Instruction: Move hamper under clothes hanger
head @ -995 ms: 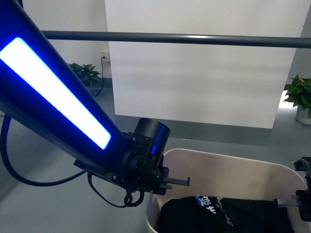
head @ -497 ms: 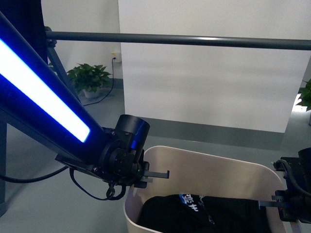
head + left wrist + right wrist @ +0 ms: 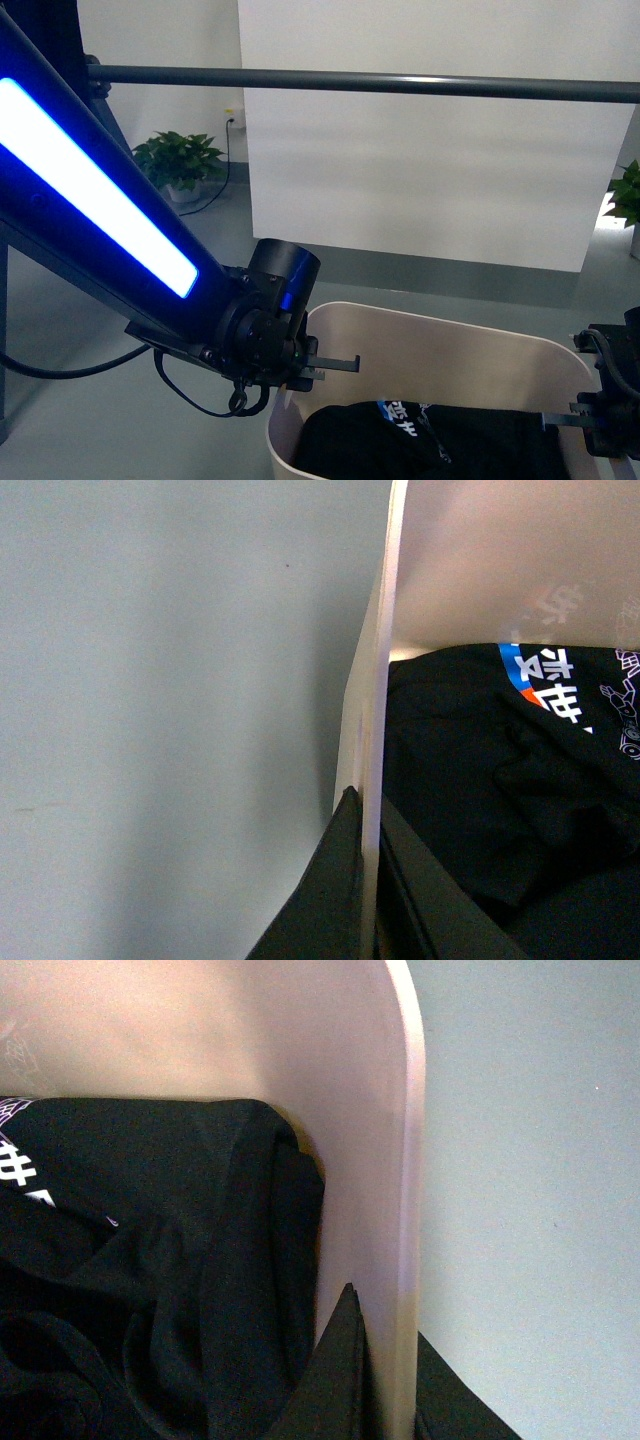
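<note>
The beige hamper (image 3: 450,335) stands low in the front view, below and nearer to me than the clothes hanger's long dark horizontal bar (image 3: 400,82). A black T-shirt (image 3: 420,445) with blue and white print lies inside it. My left gripper (image 3: 300,375) is shut on the hamper's left rim. In the left wrist view its fingers (image 3: 340,880) pinch the thin wall (image 3: 375,700). At the opposite rim my right gripper (image 3: 590,415) is shut too. Its fingers (image 3: 340,1360) clamp the wall (image 3: 370,1160) beside the folded shirt (image 3: 150,1260).
The rack's slanted leg (image 3: 105,120) rises at the far left. A potted plant (image 3: 180,160) stands by the wall behind it, another (image 3: 628,200) at the right edge. A white partition (image 3: 430,170) fills the back. A black cable (image 3: 60,370) loops over the grey floor.
Compared with a second ago the view has swung, and the rack's left leg now shows. The hamper and both grippers sit further left in the picture. Both grips are unchanged.
</note>
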Available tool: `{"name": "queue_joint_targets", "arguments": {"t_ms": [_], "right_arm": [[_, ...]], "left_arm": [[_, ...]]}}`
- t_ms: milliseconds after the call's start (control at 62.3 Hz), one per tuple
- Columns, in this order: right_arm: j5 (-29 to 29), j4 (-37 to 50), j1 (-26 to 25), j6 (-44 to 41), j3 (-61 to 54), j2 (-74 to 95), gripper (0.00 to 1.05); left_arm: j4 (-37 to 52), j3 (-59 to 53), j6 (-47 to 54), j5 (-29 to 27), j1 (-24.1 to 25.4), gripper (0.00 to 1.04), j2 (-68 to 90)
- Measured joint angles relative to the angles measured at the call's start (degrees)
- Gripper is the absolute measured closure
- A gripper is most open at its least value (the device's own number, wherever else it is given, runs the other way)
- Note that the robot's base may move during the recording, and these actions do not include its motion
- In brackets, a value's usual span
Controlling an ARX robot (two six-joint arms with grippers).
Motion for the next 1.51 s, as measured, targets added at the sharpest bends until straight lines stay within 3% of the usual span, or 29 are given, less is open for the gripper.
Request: {"name": "queue_joint_targets", "arguments": {"t_ms": [353, 513, 1508], "right_arm": [[-3.2, -0.2, 0.1, 1.5, 0.1, 0.0, 1.02], [-3.2, -3.0, 1.1, 1.2, 1.7, 0.0, 1.02], [-1.7, -6.6, 2.6, 0.0, 10.5, 6.2, 1.02]], "left_arm": [[0.2, -0.2, -0.3, -3.8, 0.2, 1.01, 0.0], [-4.8, -0.2, -2.0, -5.8, 0.7, 1.01, 0.0], [-4.3, -4.8, -4.5, -4.4, 2.5, 1.01, -1.0]]}}
